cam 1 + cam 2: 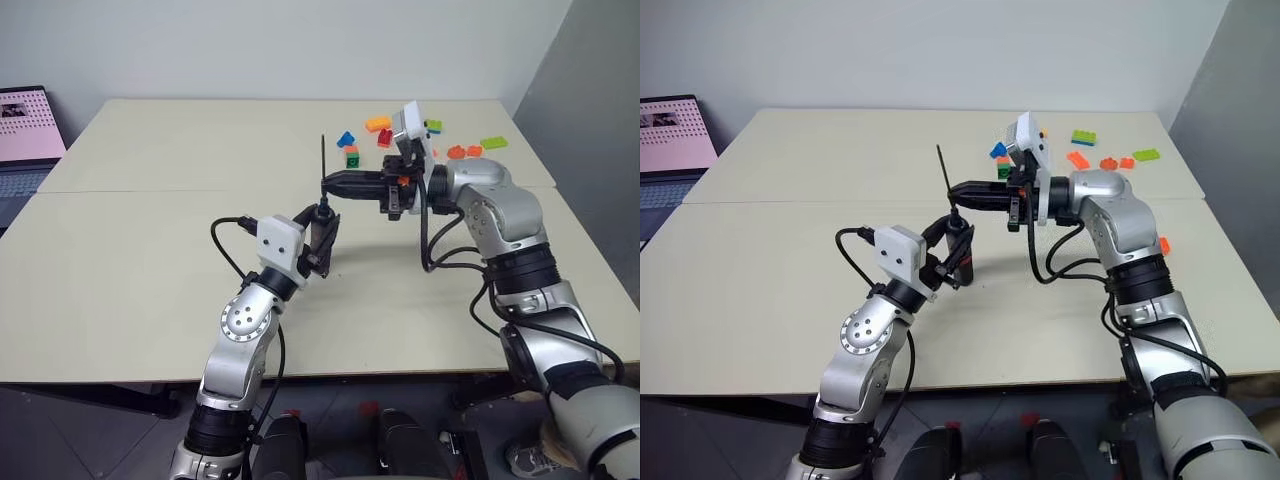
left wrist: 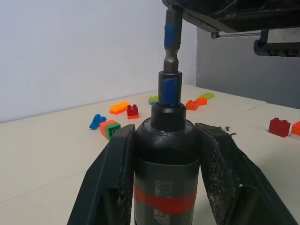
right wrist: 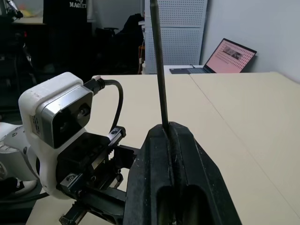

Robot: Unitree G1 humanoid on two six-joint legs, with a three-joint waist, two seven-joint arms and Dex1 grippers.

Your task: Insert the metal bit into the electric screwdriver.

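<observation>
Left wrist view: left gripper (image 2: 166, 154) is clamped on the screwdriver (image 2: 164, 168), held upright. Right gripper (image 1: 335, 184) is closed on the bit (image 1: 323, 160), directly above the screwdriver, shank entering its chuck. Toy bricks (image 1: 378, 130) lie on the table (image 1: 150, 250) beyond the screwdriver; a laptop (image 1: 25, 140) sits far left of it.
</observation>
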